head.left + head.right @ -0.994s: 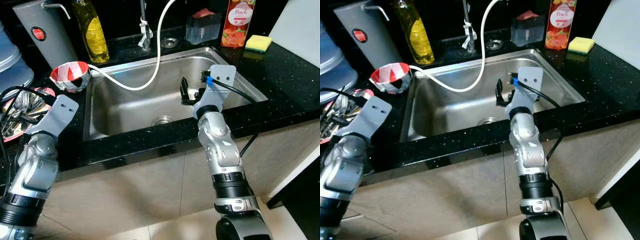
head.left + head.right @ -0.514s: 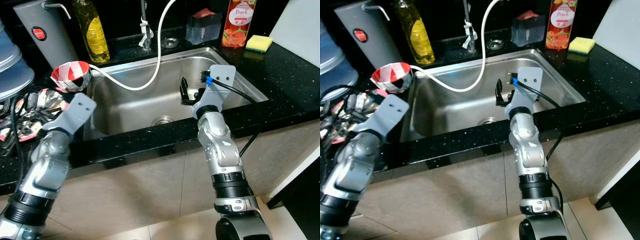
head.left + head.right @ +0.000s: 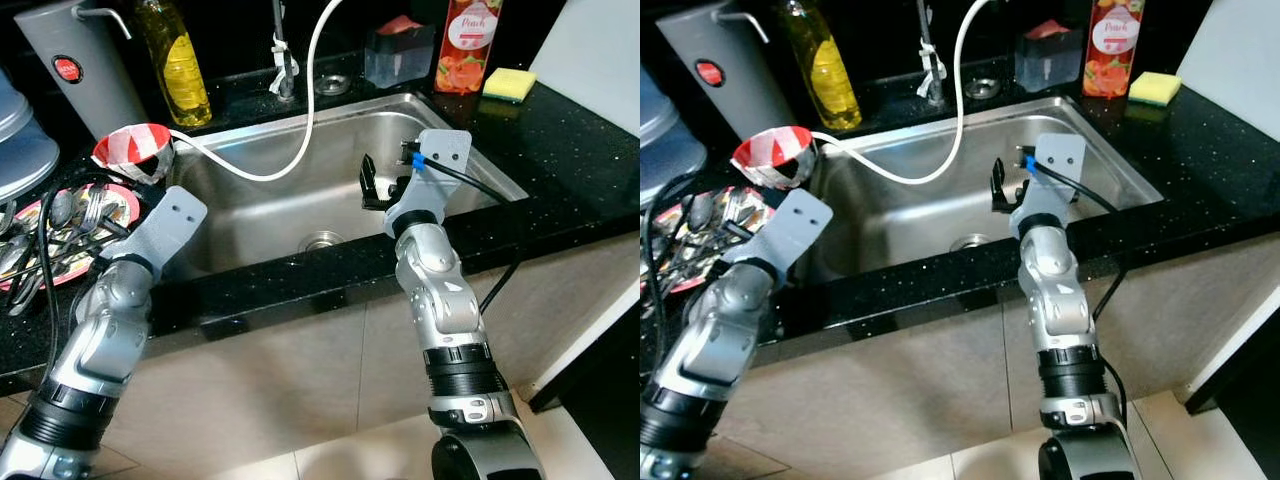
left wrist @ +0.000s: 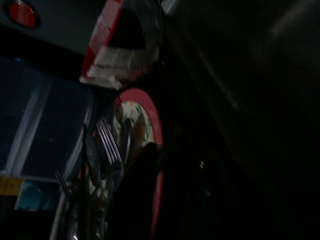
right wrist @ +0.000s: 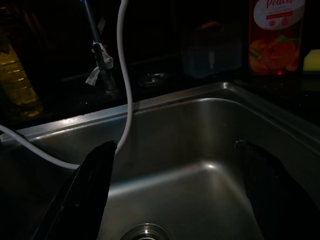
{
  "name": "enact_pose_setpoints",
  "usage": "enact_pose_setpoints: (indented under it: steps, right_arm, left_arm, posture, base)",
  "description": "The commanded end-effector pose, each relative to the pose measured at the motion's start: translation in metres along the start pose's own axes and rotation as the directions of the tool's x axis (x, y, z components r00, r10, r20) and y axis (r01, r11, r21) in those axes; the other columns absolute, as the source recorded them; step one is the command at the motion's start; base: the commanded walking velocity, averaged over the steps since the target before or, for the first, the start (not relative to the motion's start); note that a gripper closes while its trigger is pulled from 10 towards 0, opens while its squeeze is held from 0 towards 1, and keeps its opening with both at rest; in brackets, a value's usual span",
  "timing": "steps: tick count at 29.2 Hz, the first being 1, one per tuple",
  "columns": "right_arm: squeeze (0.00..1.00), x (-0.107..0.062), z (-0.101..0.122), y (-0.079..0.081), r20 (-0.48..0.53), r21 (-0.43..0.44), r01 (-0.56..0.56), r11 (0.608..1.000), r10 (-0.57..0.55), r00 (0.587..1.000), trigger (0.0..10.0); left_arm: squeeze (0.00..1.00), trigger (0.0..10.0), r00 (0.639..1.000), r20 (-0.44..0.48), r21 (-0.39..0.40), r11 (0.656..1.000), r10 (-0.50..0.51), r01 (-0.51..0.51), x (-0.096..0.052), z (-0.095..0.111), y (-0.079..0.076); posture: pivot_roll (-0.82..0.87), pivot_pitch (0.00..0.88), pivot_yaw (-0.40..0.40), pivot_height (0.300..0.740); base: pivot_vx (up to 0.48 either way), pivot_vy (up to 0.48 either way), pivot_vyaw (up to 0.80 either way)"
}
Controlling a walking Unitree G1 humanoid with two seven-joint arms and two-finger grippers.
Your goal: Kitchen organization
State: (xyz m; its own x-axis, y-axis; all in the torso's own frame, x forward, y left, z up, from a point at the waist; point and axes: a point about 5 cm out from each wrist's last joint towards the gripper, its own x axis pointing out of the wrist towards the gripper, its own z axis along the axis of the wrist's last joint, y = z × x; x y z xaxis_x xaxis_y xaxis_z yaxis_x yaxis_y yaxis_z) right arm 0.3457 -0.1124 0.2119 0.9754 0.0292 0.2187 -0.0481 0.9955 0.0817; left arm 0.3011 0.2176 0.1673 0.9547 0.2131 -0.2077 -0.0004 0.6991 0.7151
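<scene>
Best to bring the left pincer (image 3: pixel 125 232) (finger state cannot be told) down squarely over the cutlery (image 3: pixel 55 215) on the red-rimmed plate (image 3: pixel 125 203), clear of the black cable (image 3: pixel 45 300). Right pincer (image 3: pixel 371 186), fingers apart and empty, fine left hanging over the sink (image 3: pixel 260 205).

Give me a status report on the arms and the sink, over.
Right gripper open, empty, over the sink. Left arm by the plate of cutlery. White hose trails into the sink.
</scene>
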Motion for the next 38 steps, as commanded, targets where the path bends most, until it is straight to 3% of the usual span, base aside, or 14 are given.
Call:
enact_pose_setpoints:
  steps: [1, 4, 11, 12, 19, 23, 26, 29, 30, 31, 33, 38]
  right_arm:
    - [0.00, 0.000, 0.000, 0.004, -0.001, -0.002, -0.021, 1.000, 0.021, 1.000, 10.0]
    - [0.00, 0.000, 0.001, 0.005, 0.000, -0.003, -0.024, 1.000, 0.024, 1.000, 10.0]
    - [0.00, 0.001, 0.001, 0.006, -0.001, -0.003, -0.029, 1.000, 0.029, 1.000, 10.0]
    - [0.00, 0.001, 0.001, 0.006, -0.001, -0.003, -0.031, 1.000, 0.031, 1.000, 10.0]
    - [0.00, 0.001, 0.001, 0.005, -0.001, -0.007, -0.032, 0.999, 0.032, 0.999, 10.0]
    - [0.00, 0.001, 0.002, 0.005, 0.000, -0.008, -0.031, 0.999, 0.031, 1.000, 10.0]
    - [0.00, 0.001, 0.002, 0.005, 0.003, -0.008, -0.031, 0.999, 0.031, 1.000, 10.0]
    - [0.00, 0.001, 0.002, 0.005, 0.003, -0.008, -0.030, 1.000, 0.030, 1.000, 10.0]
    - [0.00, 0.001, 0.002, 0.005, 0.003, -0.008, -0.029, 1.000, 0.029, 1.000, 10.0]
    - [0.00, 0.001, 0.002, 0.005, 0.003, -0.008, -0.029, 1.000, 0.029, 1.000, 10.0]
    - [0.00, 0.001, 0.002, 0.005, 0.002, -0.007, -0.028, 1.000, 0.028, 1.000, 10.0]
    - [0.00, 0.001, 0.002, 0.006, 0.002, -0.006, -0.027, 1.000, 0.027, 1.000, 10.0]
  left_arm:
    - [1.00, 10.0, 1.000, -0.030, -0.029, 1.000, 0.002, -0.003, 0.001, -0.008, -0.001]
    - [1.00, 10.0, 0.999, 0.047, -0.096, 0.995, 0.015, -0.010, -0.002, 0.004, 0.001]
    - [1.00, 10.0, 0.990, 0.133, -0.148, 0.989, 0.046, -0.026, -0.005, 0.018, 0.005]
    - [0.00, 10.0, 0.979, 0.190, -0.166, 0.985, 0.074, -0.043, -0.007, 0.029, 0.008]
    - [0.00, 10.0, 0.968, 0.221, -0.314, 0.948, 0.121, -0.047, -0.010, 0.040, 0.009]
    - [0.00, 10.0, 0.968, 0.232, -0.334, 0.942, 0.095, -0.012, -0.012, 0.042, 0.003]
    - [0.00, 10.0, 0.977, 0.198, -0.440, 0.898, 0.080, 0.015, -0.013, 0.040, 0.004]
    - [0.00, 10.0, 0.985, 0.141, -0.449, 0.893, 0.098, -0.024, -0.010, 0.033, 0.007]
    - [0.00, 10.0, 0.990, 0.052, -0.436, 0.895, 0.134, -0.098, -0.006, 0.022, 0.014]
    - [0.00, 10.0, 0.990, 0.052, -0.436, 0.895, 0.134, -0.098, -0.006, 0.022, 0.014]
    - [0.00, 10.0, 0.971, -0.085, -0.369, 0.898, 0.223, -0.239, 0.000, -0.001, 0.029]
    - [0.00, 10.0, 0.953, -0.105, -0.284, 0.909, 0.285, -0.304, 0.003, -0.011, 0.046]
  posture:
    - [0.06, 0.000, 0.111, 0.740]
    - [0.06, 0.000, 0.107, 0.740]
    - [0.06, 0.000, 0.102, 0.740]
    - [0.06, 0.000, 0.101, 0.740]
    - [0.05, 0.000, 0.100, 0.740]
    - [0.05, 0.000, 0.100, 0.740]
    - [0.05, 0.000, 0.100, 0.740]
    - [0.05, 0.000, 0.101, 0.740]
    - [0.06, 0.000, 0.102, 0.740]
    - [0.06, 0.000, 0.102, 0.740]
    - [0.05, 0.000, 0.105, 0.740]
    - [0.05, 0.000, 0.108, 0.740]
  base:
    - [0.000, 0.000, 0.00]
    - [0.000, 0.000, 0.00]
    - [0.000, 0.000, 0.00]
    - [0.000, 0.000, 0.00]
    - [0.000, 0.000, 0.00]
    - [0.000, 0.000, 0.00]
    - [0.000, 0.000, 0.00]
    - [0.000, 0.000, 0.00]
    - [0.000, 0.000, 0.00]
    - [0.000, 0.000, 0.00]
    - [0.000, 0.000, 0.00]
    - [0.000, 0.000, 0.00]
